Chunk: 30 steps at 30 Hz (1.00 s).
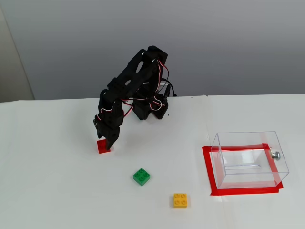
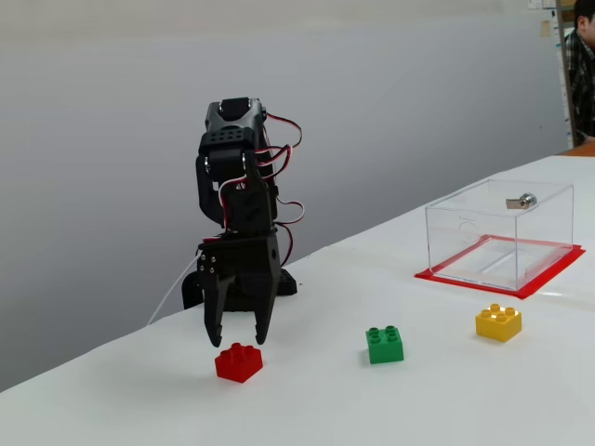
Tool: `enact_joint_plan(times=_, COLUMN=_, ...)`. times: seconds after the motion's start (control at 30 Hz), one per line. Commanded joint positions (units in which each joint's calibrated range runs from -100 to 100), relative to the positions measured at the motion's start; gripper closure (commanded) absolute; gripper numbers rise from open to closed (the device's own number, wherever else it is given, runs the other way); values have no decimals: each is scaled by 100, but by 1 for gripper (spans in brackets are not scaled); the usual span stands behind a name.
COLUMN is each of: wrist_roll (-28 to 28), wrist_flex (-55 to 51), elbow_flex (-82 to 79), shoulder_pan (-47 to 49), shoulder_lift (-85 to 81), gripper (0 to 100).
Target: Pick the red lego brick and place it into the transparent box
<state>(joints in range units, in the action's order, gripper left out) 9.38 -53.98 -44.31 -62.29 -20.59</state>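
In both fixed views the red lego brick point(image 1: 103, 146) point(image 2: 239, 362) is seen resting flat on the white bench point(image 1: 57, 191) point(image 2: 372, 409), studs up, directly beneath the black arm point(image 1: 138, 86) point(image 2: 237, 186). The claw point(image 1: 108, 141) point(image 2: 237, 338) is pointed straight down over the brick; its two fingers are spread apart with a clear gap between them, tips just above the brick's top, and nothing is gripped. Whether the tips touch the studs cannot be told. A green brick point(image 1: 141, 177) point(image 2: 385, 344) is noted on the bench near the red one, and a yellow brick point(image 1: 180, 200) point(image 2: 498, 321) lies beyond it, each well apart from the other. The transparent box point(image 1: 248, 160) point(image 2: 502, 232) stands upright inside a rectangle of red tape point(image 1: 208, 171) point(image 2: 507, 283), well away from the red brick on the opposite side of the bench. A small metal knob point(image 1: 275, 154) point(image 2: 526, 200) is seen on one wall of the box. The box interior appears empty of bricks. A plain grey wall point(image 1: 214, 43) point(image 2: 93, 139) is recorded behind the arm.
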Motion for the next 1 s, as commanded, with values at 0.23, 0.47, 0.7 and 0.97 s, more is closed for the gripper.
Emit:
enact_joint_plan(times=0.23, wrist_roll=22, wrist_flex=37, elbow_flex=-27, shoulder_pan=-67, shoulder_lift=-15, gripper=77)
enact_joint_plan(times=0.47, wrist_roll=22, wrist_flex=37, elbow_flex=0, shoulder_pan=-75, shoulder_lift=154, gripper=77)
enact_joint_plan(times=0.7, wrist_roll=28, wrist_flex=342, elbow_flex=73, shoulder_pan=-119, shoulder_lift=519, gripper=77)
enact_joint_plan(times=0.97, wrist_roll=22, wrist_flex=716, elbow_flex=27, shoulder_pan=-75, shoulder_lift=629, gripper=77)
